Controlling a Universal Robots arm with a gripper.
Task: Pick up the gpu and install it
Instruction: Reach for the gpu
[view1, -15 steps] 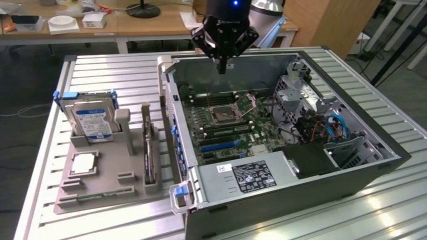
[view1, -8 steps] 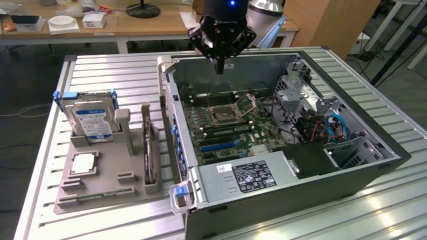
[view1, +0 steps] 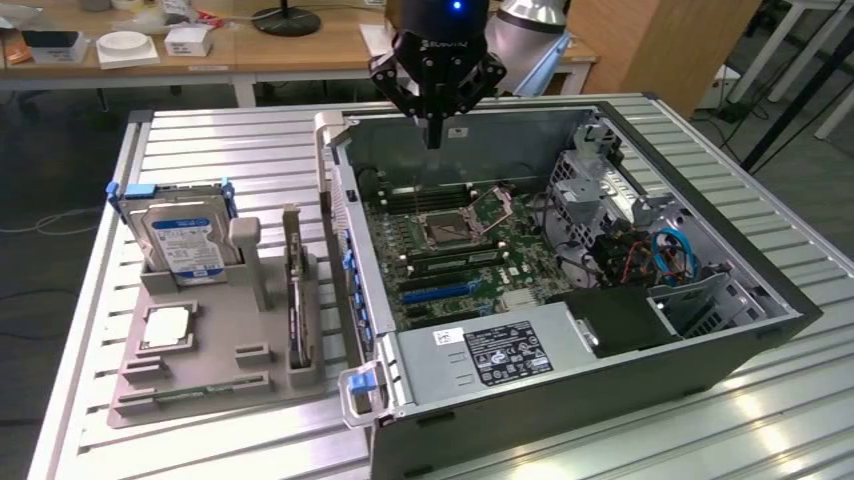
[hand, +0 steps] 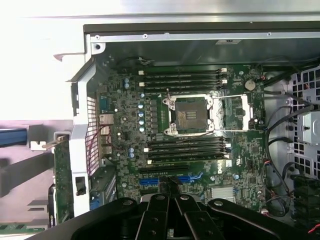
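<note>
While the fingers (view1: 433, 135) hung pressed together on nothing above the motherboard (view1: 454, 235) in the open computer case (view1: 601, 400), the gpu (view1: 296, 300) stood edge-on in the grey holder (view1: 200, 370) on the desk (view1: 801, 420), just beside the case on the exterior view's left. The pick-up step looked not yet begun. A grasp would call for spread fingers lined up over the card's thin top edge.

lab or workshop: open pc case (view1: 601, 400) on slatted metal bench (view1: 774, 430), parts jig (view1: 200, 385) beside it, cluttered wooden desks (view1: 287, 55) behind.
</note>
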